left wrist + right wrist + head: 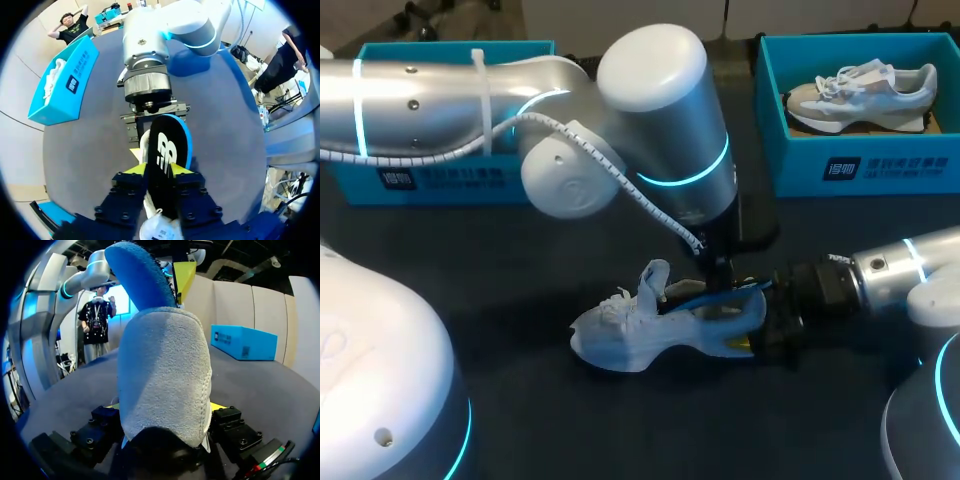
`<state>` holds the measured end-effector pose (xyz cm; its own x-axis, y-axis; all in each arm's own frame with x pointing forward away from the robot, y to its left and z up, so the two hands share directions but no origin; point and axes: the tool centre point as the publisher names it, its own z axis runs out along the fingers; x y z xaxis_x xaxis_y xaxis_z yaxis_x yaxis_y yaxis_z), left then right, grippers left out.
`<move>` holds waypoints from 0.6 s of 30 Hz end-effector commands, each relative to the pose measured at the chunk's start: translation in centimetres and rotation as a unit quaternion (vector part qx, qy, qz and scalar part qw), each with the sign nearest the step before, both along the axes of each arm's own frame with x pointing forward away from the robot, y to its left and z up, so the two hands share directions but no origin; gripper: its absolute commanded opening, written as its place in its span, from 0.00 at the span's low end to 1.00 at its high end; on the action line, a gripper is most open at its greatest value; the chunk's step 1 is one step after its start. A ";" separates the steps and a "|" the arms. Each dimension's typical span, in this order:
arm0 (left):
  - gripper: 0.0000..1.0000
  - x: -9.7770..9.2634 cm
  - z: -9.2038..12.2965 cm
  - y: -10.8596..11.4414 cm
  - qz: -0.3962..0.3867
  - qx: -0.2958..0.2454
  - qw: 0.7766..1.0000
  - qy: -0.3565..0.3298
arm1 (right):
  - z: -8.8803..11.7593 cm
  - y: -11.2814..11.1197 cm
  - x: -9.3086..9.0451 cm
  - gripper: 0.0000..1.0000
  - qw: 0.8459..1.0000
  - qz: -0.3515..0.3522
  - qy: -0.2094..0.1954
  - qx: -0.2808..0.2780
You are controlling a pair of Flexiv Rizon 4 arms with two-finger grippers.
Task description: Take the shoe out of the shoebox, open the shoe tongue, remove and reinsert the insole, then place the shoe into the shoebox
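Head view: the shoe (630, 335) lies at lower centre of the counter (520, 400), toe to the left. The right arm (880, 275) enters from the right edge and the right jaws clamp the heel. The left arm (660, 110) drops from the upper left onto the shoe's opening, where the blue insole (725, 295) sticks out. A left box (440, 175) sits upper left. A right box (865, 160) sits upper right, with a second shoe (860, 90) inside.

Left wrist view: the left jaws pinch the insole (165, 150) edge-on between their yellow tips (134, 169). It stands ahead of them, toward the other arm. White shoe fabric (160, 227) shows under them.

Right wrist view: the right jaws press the grey heel (165, 375) from both sides, and their tips (219, 406) barely show. The insole (137, 275) rises beyond the heel.

This is the insole step. It looks half out, though I cannot tell whether it is leaving or going back in. If leaving, the left arm should lift it clear while the right pins the heel. Reinserting then means feeding the front end in under the tongue
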<state>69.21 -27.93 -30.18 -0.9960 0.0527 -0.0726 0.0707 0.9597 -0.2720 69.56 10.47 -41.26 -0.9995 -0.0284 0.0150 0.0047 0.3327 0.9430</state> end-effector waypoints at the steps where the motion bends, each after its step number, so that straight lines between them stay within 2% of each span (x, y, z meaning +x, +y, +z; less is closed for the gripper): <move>1: 0.00 0.4 -0.7 -1.0 0.006 0.008 1.000 0.000 | 0.1 0.1 -0.1 0.00 1.000 -0.001 0.000 -0.002; 5: 0.00 0.8 -0.6 -0.9 0.015 0.010 1.000 -0.002 | 0.1 0.1 -0.1 0.00 1.000 -0.001 0.000 -0.002; 18: 0.00 -0.3 4.6 1.4 0.029 -0.047 0.998 -0.044 | 0.1 0.1 -0.1 0.00 1.000 -0.001 0.000 -0.002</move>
